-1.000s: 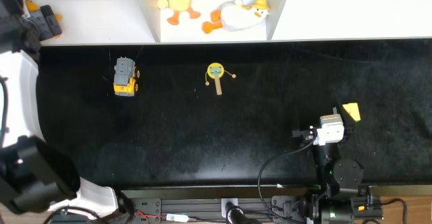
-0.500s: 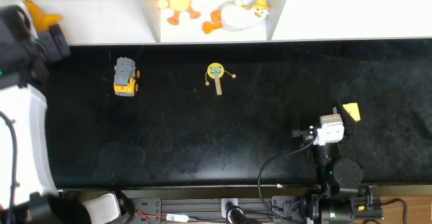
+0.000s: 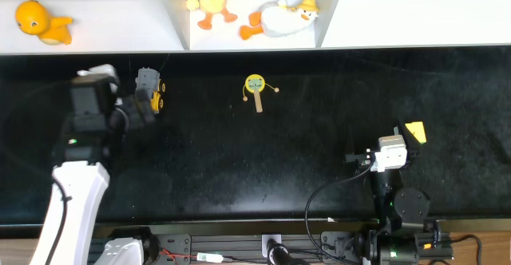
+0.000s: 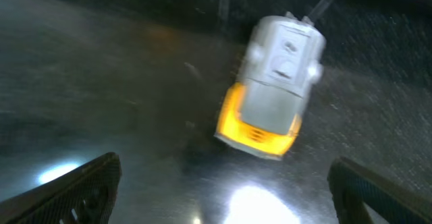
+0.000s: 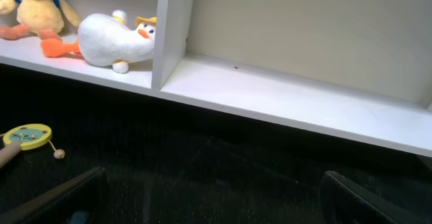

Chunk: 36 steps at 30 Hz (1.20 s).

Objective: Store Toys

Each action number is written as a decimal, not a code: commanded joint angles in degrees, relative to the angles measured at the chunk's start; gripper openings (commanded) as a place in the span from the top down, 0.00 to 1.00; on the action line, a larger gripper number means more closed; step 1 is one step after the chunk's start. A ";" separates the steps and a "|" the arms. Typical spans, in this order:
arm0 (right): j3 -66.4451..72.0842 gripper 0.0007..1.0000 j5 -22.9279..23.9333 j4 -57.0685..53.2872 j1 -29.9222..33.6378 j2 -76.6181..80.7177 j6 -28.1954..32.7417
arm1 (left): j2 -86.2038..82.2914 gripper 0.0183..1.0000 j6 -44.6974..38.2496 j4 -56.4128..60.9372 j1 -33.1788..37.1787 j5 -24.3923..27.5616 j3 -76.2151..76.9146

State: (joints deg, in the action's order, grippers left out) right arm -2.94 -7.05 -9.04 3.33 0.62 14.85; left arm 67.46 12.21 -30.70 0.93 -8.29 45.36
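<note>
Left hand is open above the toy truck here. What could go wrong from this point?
The toy truck sits off-centre and skewed between the fingers of the open left hand, so closing may catch a corner and push it aside. As a wheeled toy it might roll on the black mat when nudged. The front edge of the shelf is near, so a careless lift could bump it.

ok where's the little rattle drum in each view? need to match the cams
Top view: rattle drum on the black mat, centre, just in front of the middle shelf compartment.
Left wrist view: not in it.
Right wrist view: rattle drum on the mat, before the same compartment.
Shared landmark: white plush duck in that compartment.
</note>
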 commanded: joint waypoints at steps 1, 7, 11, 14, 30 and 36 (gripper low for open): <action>-0.09 0.00 0.04 0.26 0.07 -0.37 -0.07 | 5.11 0.00 3.06 5.35 -4.50 0.57 -0.42; -0.09 0.00 0.04 0.26 0.07 -0.37 -0.07 | 12.96 0.00 3.10 12.17 -5.77 0.00 -0.39; -0.09 0.00 0.04 0.26 0.07 -0.37 -0.07 | 16.11 0.00 2.97 13.14 -5.77 -4.52 -0.37; -0.09 0.01 0.04 0.26 0.07 -0.37 -0.07 | 17.44 0.02 0.35 13.64 -5.77 -6.80 -0.33; -0.09 0.00 0.04 0.26 0.07 -0.37 -0.07 | 17.42 0.50 -2.12 14.97 -5.77 -9.81 -0.33; -0.09 0.00 0.04 0.26 0.07 -0.37 -0.07 | 14.95 0.59 -2.14 14.47 -5.77 -9.81 -0.33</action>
State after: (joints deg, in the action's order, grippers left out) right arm -2.94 -7.05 -9.04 3.36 0.62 14.83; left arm 84.36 10.35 -15.59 -4.80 -16.97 45.25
